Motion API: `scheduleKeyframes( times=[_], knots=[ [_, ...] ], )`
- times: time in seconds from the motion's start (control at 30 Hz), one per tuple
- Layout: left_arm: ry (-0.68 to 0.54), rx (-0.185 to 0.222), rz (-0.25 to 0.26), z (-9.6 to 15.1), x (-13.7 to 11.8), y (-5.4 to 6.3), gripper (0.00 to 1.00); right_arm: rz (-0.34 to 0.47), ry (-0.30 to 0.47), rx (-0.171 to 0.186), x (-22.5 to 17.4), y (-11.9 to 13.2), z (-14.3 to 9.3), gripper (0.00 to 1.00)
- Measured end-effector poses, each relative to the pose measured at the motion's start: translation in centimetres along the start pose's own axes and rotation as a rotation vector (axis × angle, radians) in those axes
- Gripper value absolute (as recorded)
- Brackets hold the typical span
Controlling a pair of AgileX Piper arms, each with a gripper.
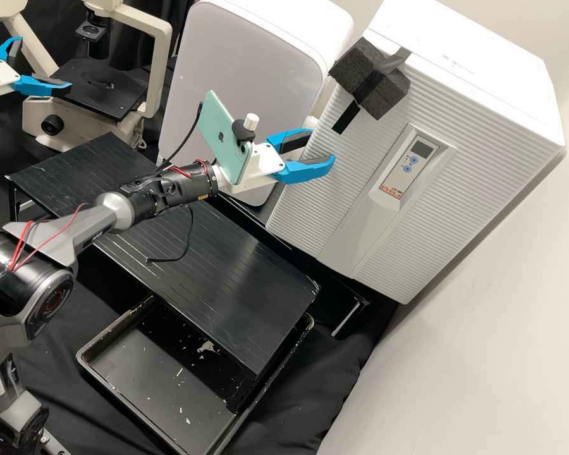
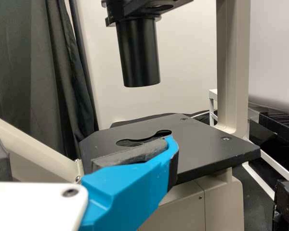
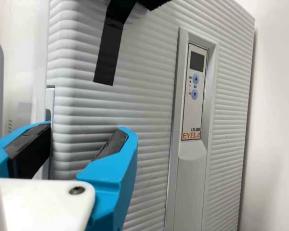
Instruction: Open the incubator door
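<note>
In the high view we have the right arm [image 1: 164,196] stretched from the lower left over a black grooved platform [image 1: 215,278], forearm slanting up to the incubator door [image 1: 303,202]. The right gripper [image 1: 323,146] is at the door's side edge, fingers spread; in the right wrist view we get one finger beside that edge, the other in front of the ribbed face. Contact: we can't tell. Door looks closed, at the high view's upper right.

We see the left gripper [image 1: 46,62] at the upper left, fingers also apart, by the microscope's flat, matte black stage [image 1: 98,95]. In the left wrist view we see one finger in front of the stage, its blue shell lined with a dark, rough pad [image 2: 130,153].

Textures: door is white, finely ribbed, with a smooth raised strip holding a control panel [image 1: 408,165], small dark screen, two round blue buttons. We log coarse dark foam blocks [image 1: 382,95] and black tape [image 1: 346,118] at its upper part. Below the platform we note a black rectangular tray [image 1: 85,360], rounded corners, pale flecks inside.
</note>
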Motion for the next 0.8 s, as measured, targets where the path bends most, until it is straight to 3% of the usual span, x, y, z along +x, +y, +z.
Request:
scheduleKeyframes(
  times=[0.4, 0.6, 0.8],
  knots=[
    [0.000, 0.000, 0.000, 0.0, 0.0, 0.0, 1.00, -0.018, -0.041, 0.019, -0.2, 0.3, 0.1, 0.00],
    [0.000, 0.000, 0.000, 0.0, 0.0, 0.0, 1.00, -0.032, -0.071, -0.007, -0.9, 0.4, 0.6, 0.00],
    [0.000, 0.000, 0.000, 0.0, 0.0, 0.0, 1.00, -0.026, -0.086, -0.006, -1.8, 1.3, 0.7, 0.00]
  ],
)
